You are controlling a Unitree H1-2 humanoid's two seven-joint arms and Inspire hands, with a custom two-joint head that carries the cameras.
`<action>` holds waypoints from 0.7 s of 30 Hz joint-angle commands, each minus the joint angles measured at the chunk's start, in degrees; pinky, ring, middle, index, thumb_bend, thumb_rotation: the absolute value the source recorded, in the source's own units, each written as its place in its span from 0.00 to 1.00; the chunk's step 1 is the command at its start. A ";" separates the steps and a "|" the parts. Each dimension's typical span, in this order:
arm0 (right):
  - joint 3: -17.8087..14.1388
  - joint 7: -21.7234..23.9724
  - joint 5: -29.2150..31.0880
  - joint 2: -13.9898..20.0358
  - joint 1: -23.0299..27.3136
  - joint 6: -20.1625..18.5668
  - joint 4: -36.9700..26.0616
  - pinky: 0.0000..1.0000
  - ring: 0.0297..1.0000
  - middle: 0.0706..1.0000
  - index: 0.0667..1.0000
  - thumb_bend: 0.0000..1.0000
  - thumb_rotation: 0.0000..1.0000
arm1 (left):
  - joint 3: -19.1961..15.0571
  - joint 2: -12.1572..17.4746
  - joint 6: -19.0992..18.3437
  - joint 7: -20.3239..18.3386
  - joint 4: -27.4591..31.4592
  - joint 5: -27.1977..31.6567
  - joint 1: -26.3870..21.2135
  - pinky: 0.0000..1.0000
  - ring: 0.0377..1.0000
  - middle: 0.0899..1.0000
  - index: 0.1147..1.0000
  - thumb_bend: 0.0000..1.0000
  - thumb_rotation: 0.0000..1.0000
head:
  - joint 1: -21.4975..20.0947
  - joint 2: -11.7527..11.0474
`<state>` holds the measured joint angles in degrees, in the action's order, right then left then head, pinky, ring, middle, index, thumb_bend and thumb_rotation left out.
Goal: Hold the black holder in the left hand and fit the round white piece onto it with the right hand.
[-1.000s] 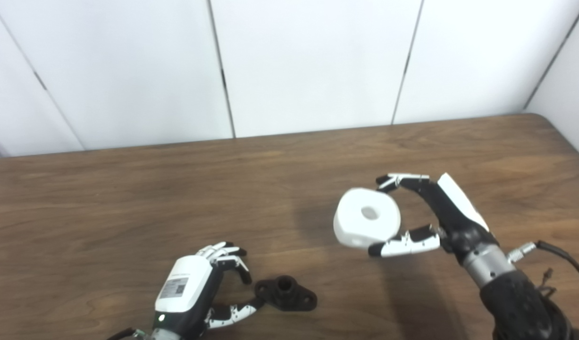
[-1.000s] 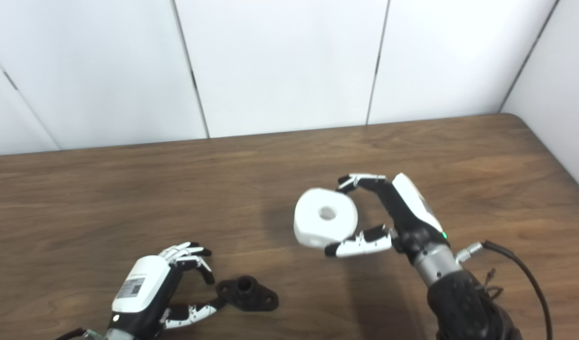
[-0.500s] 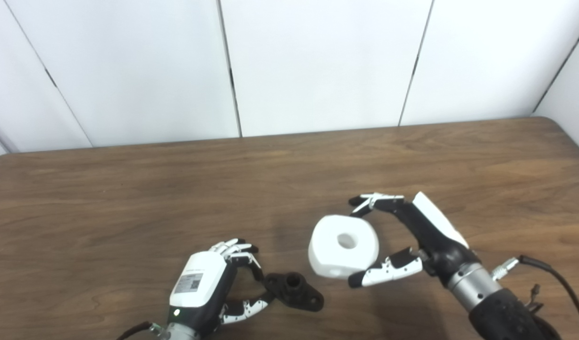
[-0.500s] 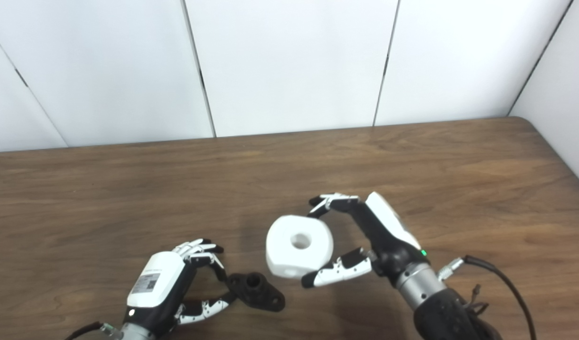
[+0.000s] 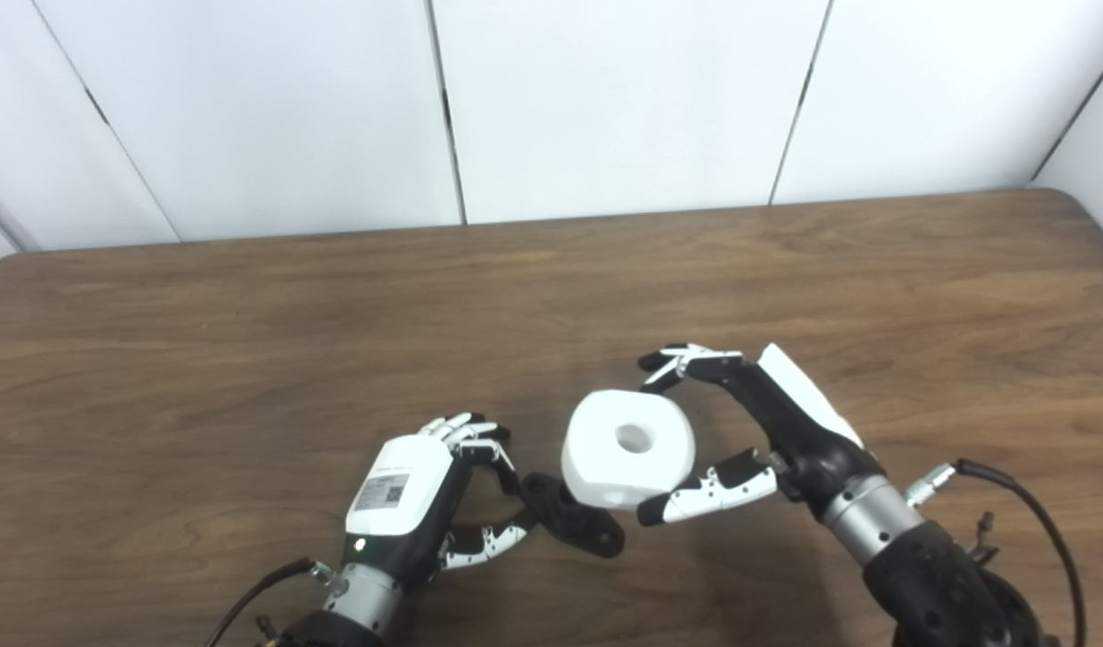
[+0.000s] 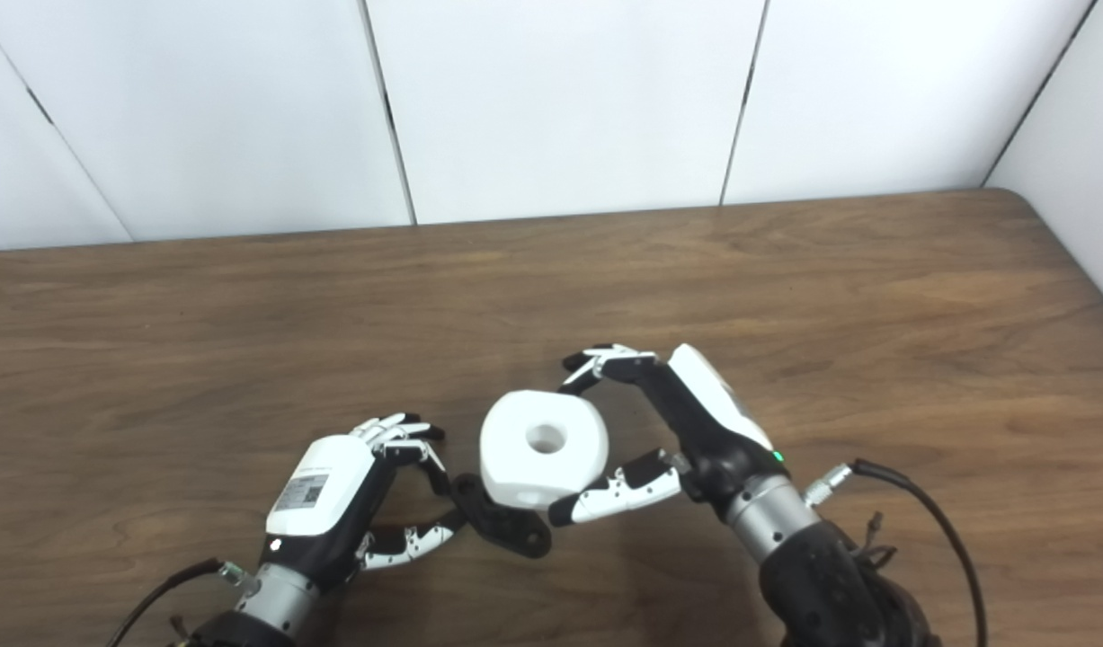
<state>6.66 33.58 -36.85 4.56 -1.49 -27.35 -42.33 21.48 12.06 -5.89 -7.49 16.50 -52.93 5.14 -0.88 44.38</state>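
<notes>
A: Black holder [image 5: 573,521]: low near the table's front edge, tilted, left end pinched between thumb and fingers of the left hand [image 5: 425,503]. Whether its base still touches the wood, cannot tell.

B: And the round white piece [image 5: 628,447]?

A: Directly over the holder's right part, covering the middle of it. Centre hole faces up toward the cameras. Right hand [image 5: 767,431] is clamped on it, fingers [image 5: 686,364] on the far rim, thumb [image 5: 708,490] under the near rim. Seated on the holder or only above it: hidden by the piece itself.

B: Surroundings?

A: Brown wooden table [image 5: 245,341], white panelled wall [image 5: 605,99] behind. A black cable [image 5: 1032,503] loops out from the right wrist; another cable [image 5: 254,593] trails off the left wrist. The only obstruction is the white piece blocking sight of the holder.
</notes>
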 commanded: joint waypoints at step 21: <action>5.03 -6.07 2.28 0.12 1.00 1.15 3.08 0.84 0.89 0.78 0.45 0.52 0.14 | 1.57 -0.53 -2.10 -3.76 -0.40 -1.39 0.86 0.88 0.88 0.79 0.42 0.52 0.05 | 0.56 0.69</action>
<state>11.62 29.04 -35.32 4.61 -1.50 -27.31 -38.30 21.86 11.47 -6.55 -7.80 16.85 -54.06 5.06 -0.35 45.00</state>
